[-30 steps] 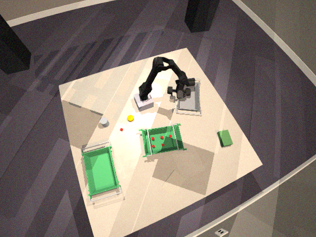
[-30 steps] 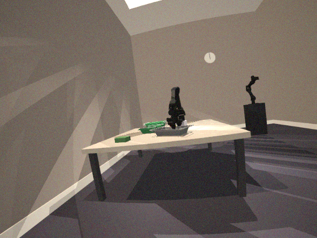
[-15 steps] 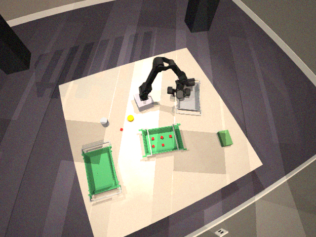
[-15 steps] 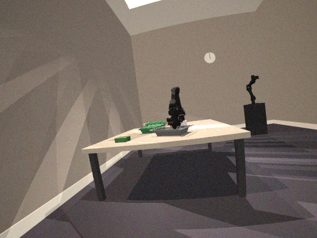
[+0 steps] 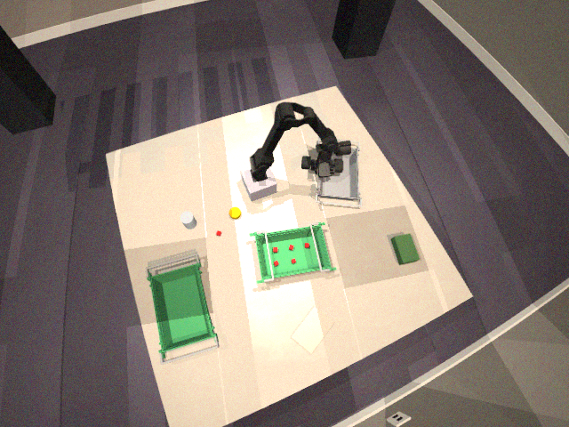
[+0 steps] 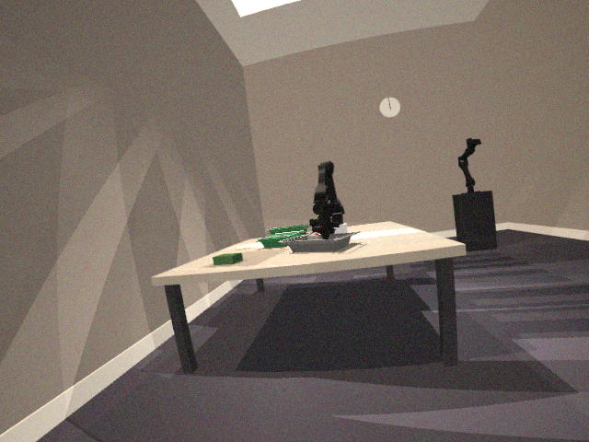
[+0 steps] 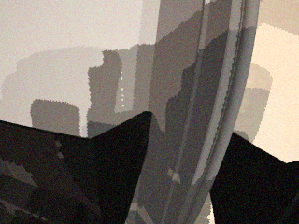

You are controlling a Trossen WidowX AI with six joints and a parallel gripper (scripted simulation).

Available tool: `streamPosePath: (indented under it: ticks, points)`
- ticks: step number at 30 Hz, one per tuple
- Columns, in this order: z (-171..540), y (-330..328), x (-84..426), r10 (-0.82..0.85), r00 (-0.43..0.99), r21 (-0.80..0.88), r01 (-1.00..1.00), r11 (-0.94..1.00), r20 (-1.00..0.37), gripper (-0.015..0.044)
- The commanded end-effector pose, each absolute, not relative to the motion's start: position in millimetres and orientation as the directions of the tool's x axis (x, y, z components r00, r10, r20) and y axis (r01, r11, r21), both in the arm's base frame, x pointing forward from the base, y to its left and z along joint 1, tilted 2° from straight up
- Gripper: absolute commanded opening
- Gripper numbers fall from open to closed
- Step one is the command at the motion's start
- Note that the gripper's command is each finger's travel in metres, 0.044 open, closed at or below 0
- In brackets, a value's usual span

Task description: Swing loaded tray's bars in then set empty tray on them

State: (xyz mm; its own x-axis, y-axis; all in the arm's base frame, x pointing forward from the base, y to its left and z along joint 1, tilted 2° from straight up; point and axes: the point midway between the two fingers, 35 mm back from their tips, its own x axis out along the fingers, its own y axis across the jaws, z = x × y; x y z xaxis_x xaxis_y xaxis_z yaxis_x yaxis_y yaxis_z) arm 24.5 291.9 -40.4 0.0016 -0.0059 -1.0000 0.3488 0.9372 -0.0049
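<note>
The loaded green tray [image 5: 289, 235] [image 6: 270, 242] stands mid-table with several small red blocks inside. Its two wire bars [image 5: 268, 257] [image 5: 316, 248] lie in across its top. An empty grey tray [image 5: 355, 179] [image 6: 314, 246] [image 7: 234, 84] stands near the table's far right edge, and its long side wall fills the middle of the wrist view. My gripper [image 6: 326, 237] [image 7: 177, 123] is down at that wall, one finger on each side. The fingers are partly closed, not clearly clamped. Whether they touch the wall is hard to tell. The arm hides part of this tray.
Another empty green tray [image 5: 183, 305] stands at the left with its bars out. A pale box [image 5: 260, 189] is at the arm's base. A white cylinder [image 5: 188, 220], a yellow disc [image 5: 235, 213], a loose red block [image 5: 219, 233] and a green block [image 5: 404, 249] lie on the table.
</note>
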Motion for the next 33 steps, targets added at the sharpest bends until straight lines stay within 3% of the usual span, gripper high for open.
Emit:
streamPosePath:
  ticks: [1, 18, 33]
  points:
    - [-41, 291, 23, -0.011, -0.005, -0.012, 0.351, 0.936, -1.0, 0.0115]
    - [-30, 292, 24, -0.01, -0.005, -0.011, 0.351, 0.936, -1.0, 0.0001]
    - [40, 292, 24, -0.01, -0.005, -0.011, 0.351, 0.936, -1.0, 0.0]
